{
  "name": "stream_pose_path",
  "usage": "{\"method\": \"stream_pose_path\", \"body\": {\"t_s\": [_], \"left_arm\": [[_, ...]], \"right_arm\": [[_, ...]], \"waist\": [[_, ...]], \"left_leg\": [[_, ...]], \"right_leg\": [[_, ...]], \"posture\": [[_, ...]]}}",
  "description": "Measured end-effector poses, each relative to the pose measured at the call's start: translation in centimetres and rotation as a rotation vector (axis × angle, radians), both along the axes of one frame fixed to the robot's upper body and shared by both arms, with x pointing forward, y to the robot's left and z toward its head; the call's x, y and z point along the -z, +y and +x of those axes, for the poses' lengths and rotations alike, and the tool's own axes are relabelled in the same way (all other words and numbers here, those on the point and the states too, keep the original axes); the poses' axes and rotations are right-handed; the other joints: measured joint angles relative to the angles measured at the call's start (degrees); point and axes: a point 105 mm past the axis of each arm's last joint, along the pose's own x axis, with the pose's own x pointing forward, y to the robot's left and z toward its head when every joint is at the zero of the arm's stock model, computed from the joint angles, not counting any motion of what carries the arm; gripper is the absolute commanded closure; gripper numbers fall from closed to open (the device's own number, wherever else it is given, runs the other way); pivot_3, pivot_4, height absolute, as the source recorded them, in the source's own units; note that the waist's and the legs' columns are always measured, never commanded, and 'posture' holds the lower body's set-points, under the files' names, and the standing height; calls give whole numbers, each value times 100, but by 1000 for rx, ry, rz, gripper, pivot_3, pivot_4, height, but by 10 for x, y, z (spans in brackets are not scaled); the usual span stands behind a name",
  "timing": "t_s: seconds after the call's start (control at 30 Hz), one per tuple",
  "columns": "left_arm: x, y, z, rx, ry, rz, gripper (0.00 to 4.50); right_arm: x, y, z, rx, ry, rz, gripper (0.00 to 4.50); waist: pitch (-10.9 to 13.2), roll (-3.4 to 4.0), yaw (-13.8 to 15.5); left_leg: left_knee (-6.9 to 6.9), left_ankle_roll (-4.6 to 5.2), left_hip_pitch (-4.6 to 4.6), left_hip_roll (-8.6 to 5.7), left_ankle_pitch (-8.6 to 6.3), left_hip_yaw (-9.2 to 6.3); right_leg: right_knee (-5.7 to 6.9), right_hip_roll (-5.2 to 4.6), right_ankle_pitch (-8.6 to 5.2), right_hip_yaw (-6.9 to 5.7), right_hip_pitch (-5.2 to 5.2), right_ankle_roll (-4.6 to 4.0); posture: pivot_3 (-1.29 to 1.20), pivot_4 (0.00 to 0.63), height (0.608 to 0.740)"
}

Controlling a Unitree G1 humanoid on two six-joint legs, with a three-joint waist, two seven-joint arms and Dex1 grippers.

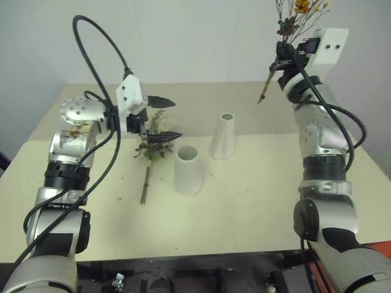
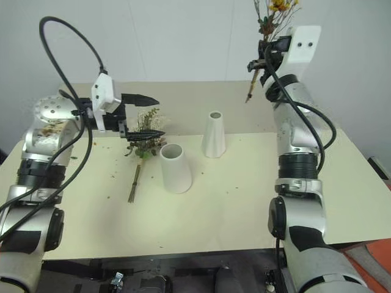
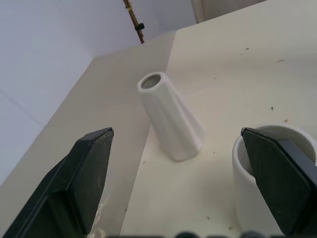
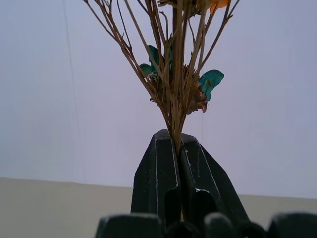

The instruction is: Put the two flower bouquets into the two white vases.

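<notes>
The right gripper (image 4: 177, 144) is holding high above the far right side of the table (image 1: 256, 207), its two black fingers pressed tight together and pinching the thin brown stems of the yellow-orange bouquet (image 1: 297, 15), the blooms pointing up toward the wall and the stem ends poking out below the wrist. The left gripper (image 1: 160, 119) is hanging over the left part of the table with its jaws spread wide, gripping nothing, one finger above and one just over the pink and green bouquet (image 1: 151, 146). That fuller bunch is lying flat on the tabletop, stems trailing toward the near edge, just left of the short wide vase (image 1: 187, 169). The taller slim vase (image 1: 224, 135) is standing upright just beyond and to the right of the short one, close beside it, both mouths open. Small flecks of dried petals (image 1: 122, 177) are lying scattered around the resting bunch.
</notes>
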Motion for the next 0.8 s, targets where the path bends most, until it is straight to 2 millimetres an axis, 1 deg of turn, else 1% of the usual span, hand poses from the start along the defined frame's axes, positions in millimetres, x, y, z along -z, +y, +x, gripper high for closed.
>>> {"method": "stream_pose_path", "body": {"t_s": [0.07,0.2,0.37,0.5,0.67,0.73,0.8], "left_arm": [[5,11,0,-50,16,-10,0],[13,20,0,-101,43,-16,0],[12,23,-5,-119,41,-35,0],[11,23,-7,-132,33,-50,0],[16,27,-6,-158,43,-62,0],[15,27,-6,-157,40,-61,0],[14,26,-7,-155,37,-60,0]], "right_arm": [[-1,7,-2,-39,-29,23,4477],[0,14,-2,-83,-45,50,4477],[1,22,-3,-144,-34,73,4477],[-6,34,-13,-194,-60,41,4477],[-6,41,-20,-227,-47,35,4477],[-8,45,-25,-248,-55,33,4477],[-8,50,-28,-264,-56,27,4477]], "waist": [[0,0,-15],[0,0,-32],[1,1,-47],[1,2,-78],[1,2,-95],[1,2,-97],[1,2,-98]], "left_leg": [[-1,0,0,0,0,0],[0,-1,-4,-1,1,-4],[-1,-1,-4,-1,1,-5],[0,-1,-1,0,1,-6],[0,-1,-1,-1,1,-6],[0,-1,-1,-1,1,-6],[0,-1,-1,-1,1,-6]], "right_leg": [[0,0,0,0,0,0],[2,-2,1,-4,1,-1],[3,-1,1,-5,0,-1],[4,-1,1,-5,0,-1],[7,-1,1,-4,0,-1],[40,-1,1,-4,-1,-1],[41,-1,1,-4,0,-1]], "posture": [[0,150,740],[0,150,740],[0,150,740],[0,150,740],[0,150,740],[0,150,740],[0,150,740]]}}
